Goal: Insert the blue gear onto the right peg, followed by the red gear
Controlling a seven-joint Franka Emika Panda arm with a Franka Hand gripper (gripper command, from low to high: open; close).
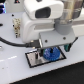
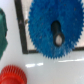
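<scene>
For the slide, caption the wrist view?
Blue gear over the black-rimmed plate, red gear lying off it.

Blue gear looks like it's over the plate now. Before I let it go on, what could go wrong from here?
1. In the wrist view the blue gear sits over the plate, and the black peg sticks up through its centre hole; whether it is fully seated on the peg is unclear, so it may jam.
2. The red gear lies close beside the plate, so a retreating gripper might nudge it.
3. The gripper is just above the blue gear in the exterior view.
</scene>
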